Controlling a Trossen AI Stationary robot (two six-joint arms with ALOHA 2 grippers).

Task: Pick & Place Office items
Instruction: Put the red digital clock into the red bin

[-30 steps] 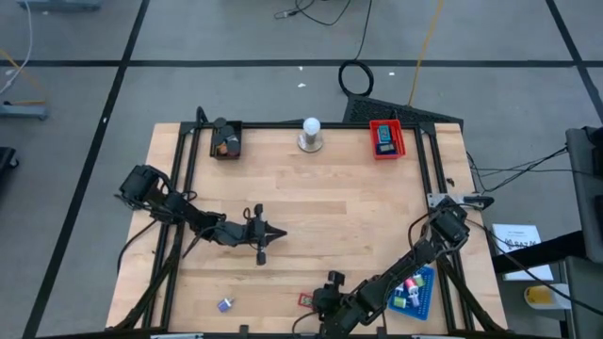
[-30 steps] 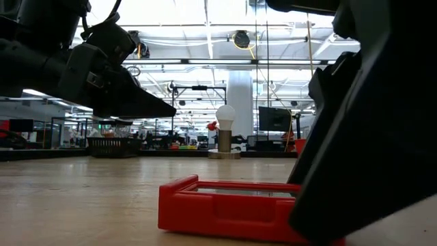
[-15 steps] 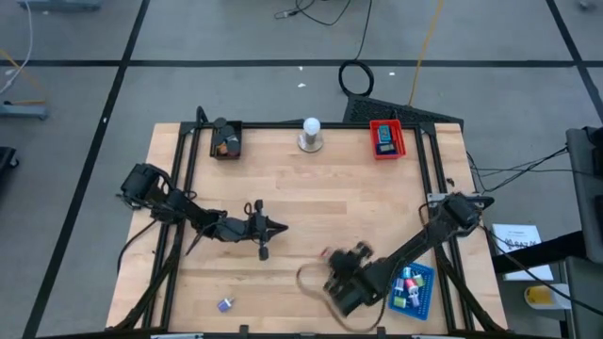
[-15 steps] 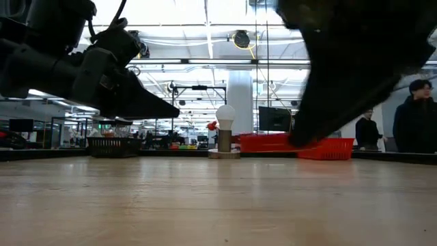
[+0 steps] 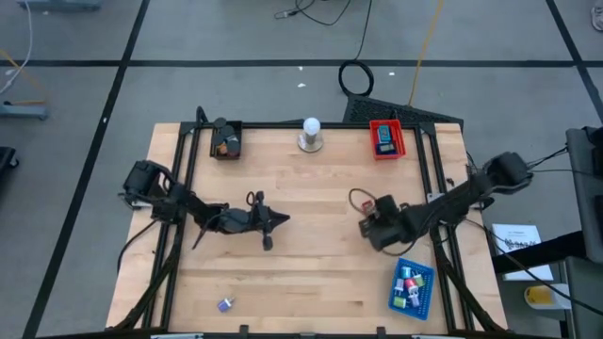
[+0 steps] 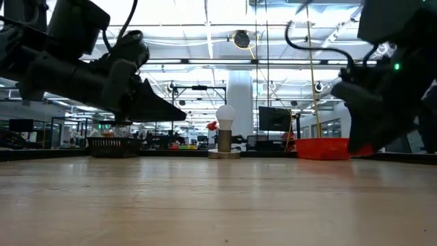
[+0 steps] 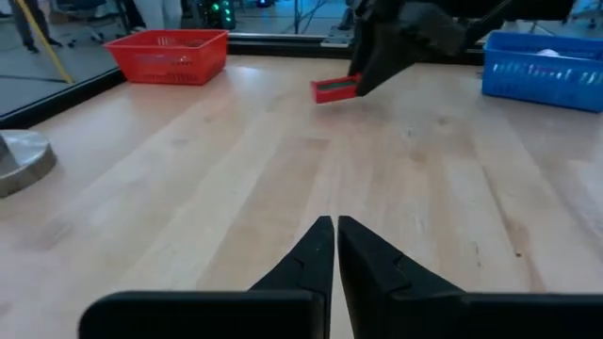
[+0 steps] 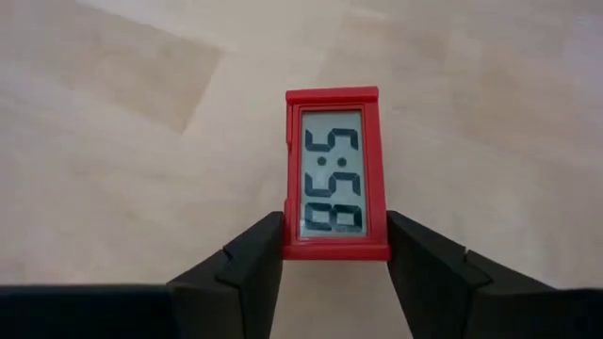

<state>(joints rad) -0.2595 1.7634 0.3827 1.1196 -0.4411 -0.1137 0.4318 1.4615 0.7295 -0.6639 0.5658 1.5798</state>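
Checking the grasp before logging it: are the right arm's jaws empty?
No: the right wrist view shows the right gripper clamped on both sides of a red digital clock.

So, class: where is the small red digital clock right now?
The red digital clock is clamped between the right gripper's fingers, above the table's middle-right in the high view, between the red tray and the blue tray.

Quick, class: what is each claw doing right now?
Left claw: shut, holding nothing.
Right claw: shut on the red digital clock.
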